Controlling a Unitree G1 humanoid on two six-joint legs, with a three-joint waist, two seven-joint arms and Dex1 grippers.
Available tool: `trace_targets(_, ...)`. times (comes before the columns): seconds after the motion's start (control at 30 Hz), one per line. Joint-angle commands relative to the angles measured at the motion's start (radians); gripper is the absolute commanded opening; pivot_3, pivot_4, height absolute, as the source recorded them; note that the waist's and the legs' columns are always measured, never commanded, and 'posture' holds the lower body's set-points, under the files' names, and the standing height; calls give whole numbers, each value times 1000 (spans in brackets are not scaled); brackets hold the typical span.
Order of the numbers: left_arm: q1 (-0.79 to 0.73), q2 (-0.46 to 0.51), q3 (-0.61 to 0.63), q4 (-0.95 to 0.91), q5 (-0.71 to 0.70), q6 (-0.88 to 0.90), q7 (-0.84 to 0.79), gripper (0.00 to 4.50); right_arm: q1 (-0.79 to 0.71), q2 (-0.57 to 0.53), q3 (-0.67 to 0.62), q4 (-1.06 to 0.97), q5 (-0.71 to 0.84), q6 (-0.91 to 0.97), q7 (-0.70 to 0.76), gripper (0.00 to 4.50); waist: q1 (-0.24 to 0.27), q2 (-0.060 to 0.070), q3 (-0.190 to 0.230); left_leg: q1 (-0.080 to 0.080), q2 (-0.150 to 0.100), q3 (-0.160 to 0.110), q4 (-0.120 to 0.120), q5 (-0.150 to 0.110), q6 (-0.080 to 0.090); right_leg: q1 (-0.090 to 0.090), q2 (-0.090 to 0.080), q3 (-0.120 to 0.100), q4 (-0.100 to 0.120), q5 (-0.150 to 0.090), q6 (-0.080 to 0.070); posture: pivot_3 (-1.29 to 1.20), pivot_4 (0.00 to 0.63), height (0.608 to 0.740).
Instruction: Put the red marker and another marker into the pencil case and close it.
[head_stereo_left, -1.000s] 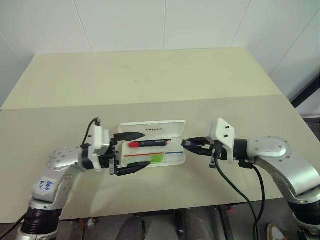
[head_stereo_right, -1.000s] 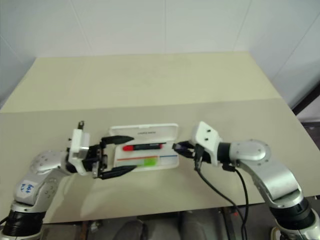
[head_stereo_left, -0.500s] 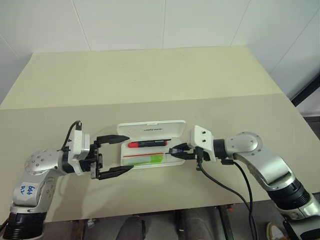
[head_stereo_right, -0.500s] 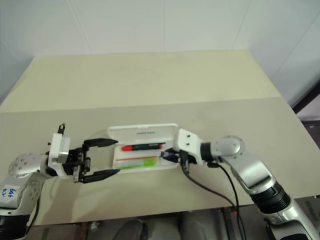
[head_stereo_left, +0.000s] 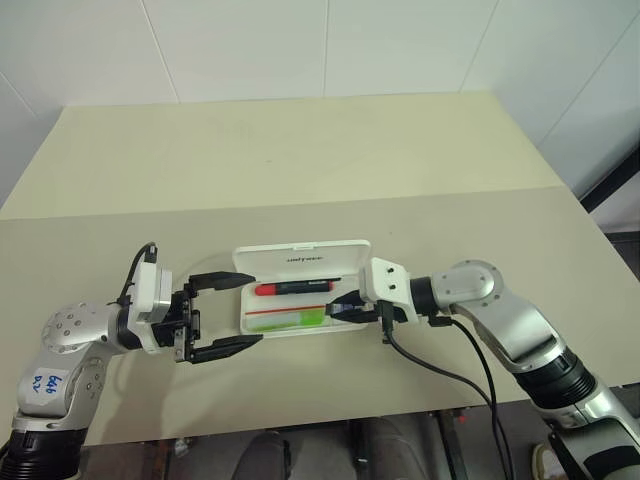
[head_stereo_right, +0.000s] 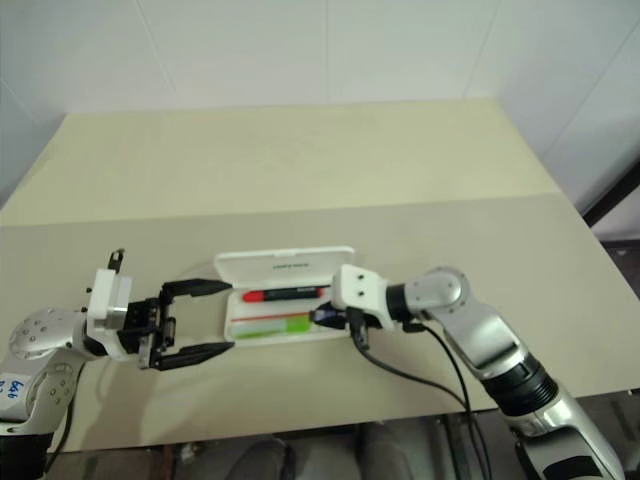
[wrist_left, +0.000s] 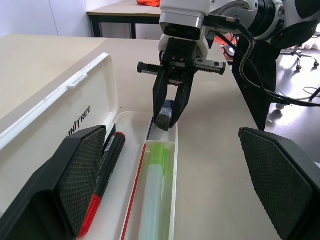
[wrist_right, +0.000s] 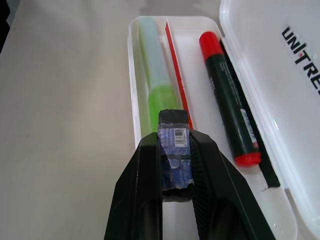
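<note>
The white pencil case (head_stereo_left: 300, 258) lies open on the table, its lid tipped back. The red marker (head_stereo_left: 293, 288) rests in the far compartment, and the light green highlighter (head_stereo_left: 290, 320) in the near one. My left gripper (head_stereo_left: 258, 308) is open, level, just left of the case, its black pads (wrist_left: 80, 175) either side of the case's end. My right gripper (head_stereo_left: 335, 305) is shut on a small dark block with a blue label (wrist_right: 173, 142). It tilts down over the right end of the near compartment, just above the highlighter's end.
The case sits near the front of a pale beige table (head_stereo_left: 300, 160). The right arm's black cable (head_stereo_left: 440, 370) trails over the table toward its front edge. White walls stand behind the table.
My right gripper has moved left and down, from beside the case to over its right end. My left gripper has drawn back to the left, off the case's end.
</note>
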Motion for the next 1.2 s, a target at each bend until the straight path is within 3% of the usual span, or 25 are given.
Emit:
trace_targets(0.03, -18, 9, 8, -37, -24, 2, 7, 4500, -10, 3, 0, -7, -10, -28, 22, 389, 0, 0, 0, 0, 0, 0, 0, 0, 0, 0, 0, 0, 0, 0, 0, 0, 150, 740)
trace_targets(0.43, -39, -2, -10, -36, -26, 2, 14, 4500, 1, -20, -15, -5, -43, -40, 62, 4470, 0, 0, 0, 0, 0, 1, 0, 0, 0, 0, 0, 0, 0, 0, 0, 0, 150, 740)
trace_targets(0.73, -65, -24, -13, -58, -51, 32, 57, 4500, 18, -29, -66, -90, 7, 31, 47, 4470, 1, 0, 0, 0, 0, 0, 0, 0, 0, 0, 0, 0, 1, 0, 0, 0, 150, 740)
trace_targets(1.2, -185, -47, 72, -71, -199, 132, 217, 4500, 122, -146, -360, -350, 259, 291, -33, 4470, 3, 0, 0, 0, 0, 0, 1, 0, 0, 0, 0, 0, 1, 0, 1, 0, 150, 740)
